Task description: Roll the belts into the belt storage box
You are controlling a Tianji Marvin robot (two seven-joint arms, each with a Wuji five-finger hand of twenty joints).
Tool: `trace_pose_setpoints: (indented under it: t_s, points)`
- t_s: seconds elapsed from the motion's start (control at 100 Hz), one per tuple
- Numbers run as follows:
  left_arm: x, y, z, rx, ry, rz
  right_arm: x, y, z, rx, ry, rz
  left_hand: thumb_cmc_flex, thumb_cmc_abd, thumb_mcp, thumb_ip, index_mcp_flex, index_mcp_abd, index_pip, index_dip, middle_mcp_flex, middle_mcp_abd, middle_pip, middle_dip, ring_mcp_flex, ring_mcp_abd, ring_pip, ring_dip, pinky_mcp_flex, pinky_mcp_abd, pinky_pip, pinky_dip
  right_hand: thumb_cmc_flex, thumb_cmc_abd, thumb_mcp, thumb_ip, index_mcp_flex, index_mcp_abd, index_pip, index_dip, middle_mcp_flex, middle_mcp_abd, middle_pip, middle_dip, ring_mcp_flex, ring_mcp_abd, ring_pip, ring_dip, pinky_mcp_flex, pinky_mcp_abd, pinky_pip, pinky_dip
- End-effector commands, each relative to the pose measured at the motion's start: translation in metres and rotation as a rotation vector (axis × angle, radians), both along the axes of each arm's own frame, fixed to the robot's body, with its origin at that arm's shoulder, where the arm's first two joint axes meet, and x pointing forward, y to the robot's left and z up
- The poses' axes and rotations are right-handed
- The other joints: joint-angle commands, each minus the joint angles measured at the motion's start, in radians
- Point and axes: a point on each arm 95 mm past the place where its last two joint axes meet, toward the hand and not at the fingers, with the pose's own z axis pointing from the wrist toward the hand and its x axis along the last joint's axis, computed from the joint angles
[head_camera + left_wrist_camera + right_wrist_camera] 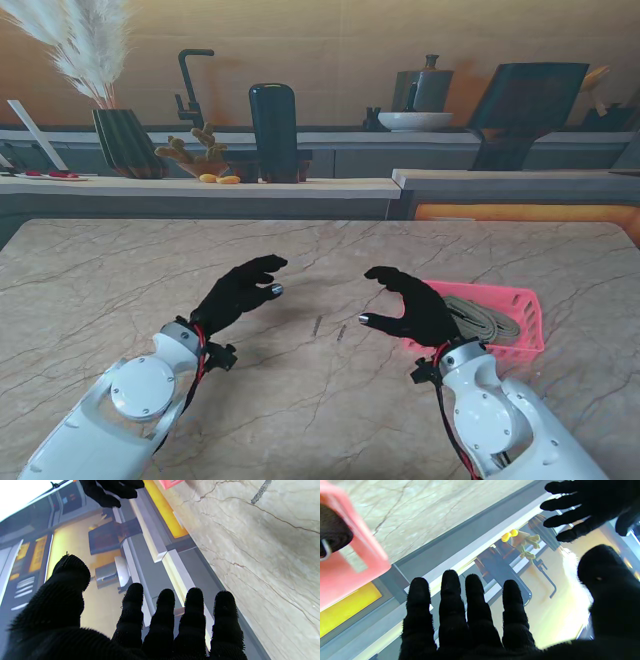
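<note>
My left hand (238, 290) and my right hand (408, 303) hang above the marble desk (120, 290), palms turned toward each other, fingers spread and slightly curled, holding nothing. The pink belt storage box (520, 310) sits on the desk just to the right of my right hand, whose wrist covers the box's near left corner. Inside the box lies a grey-green belt (485, 318), loosely coiled as far as I can tell; part of it is hidden behind my hand. In my right wrist view only a blurred corner of the box (357, 555) shows, with a dark roll and a bit of metal cut off at the edge. Left of the box, between my hands, two small thin marks (328, 329) lie on the desk, too small to identify.
</note>
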Motion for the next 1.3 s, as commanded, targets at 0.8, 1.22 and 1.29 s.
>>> trace_pose_setpoints:
  t_s: [0.8,1.22,1.29]
  points:
    - [-0.005,0.020,-0.002,0.035,-0.065,0.069,-0.022,0.017,0.007,0.078,-0.045,0.023,-0.016,-0.009,-0.039,0.033,-0.011,-0.026,-0.036,0.002,-0.001,0.002,-0.034,-0.010,-0.014,-0.019,-0.023,-0.014,0.010,-0.024,-0.057,0.015,-0.099,0.064,-0.018,-0.011,0.086,0.002,-0.039,0.021,0.094,0.007,0.034,0.033,0.061,-0.022,0.076,0.076,0.020,0.000,-0.006,0.062]
    - [-0.003,0.020,-0.004,0.031,-0.059,0.071,-0.020,0.020,0.006,0.090,-0.032,0.019,-0.002,-0.003,-0.050,0.034,0.000,-0.025,-0.029,0.006,0.017,0.004,-0.030,-0.007,0.001,-0.011,-0.014,-0.008,0.015,-0.020,-0.054,0.027,-0.096,0.069,-0.017,-0.011,0.100,-0.006,-0.037,0.030,0.103,0.012,0.035,0.037,0.068,-0.019,0.088,0.085,0.022,0.006,-0.006,0.065]
    - [-0.002,0.019,-0.003,0.027,-0.055,0.069,-0.020,0.021,0.006,0.091,-0.024,0.025,-0.001,0.000,-0.053,0.034,-0.002,-0.027,-0.030,0.006,0.017,0.003,-0.030,-0.006,0.002,-0.012,-0.013,-0.007,0.015,-0.021,-0.053,0.029,-0.097,0.073,-0.016,-0.011,0.097,-0.006,-0.038,0.030,0.100,0.011,0.035,0.038,0.065,-0.021,0.088,0.086,0.018,0.004,-0.008,0.065]
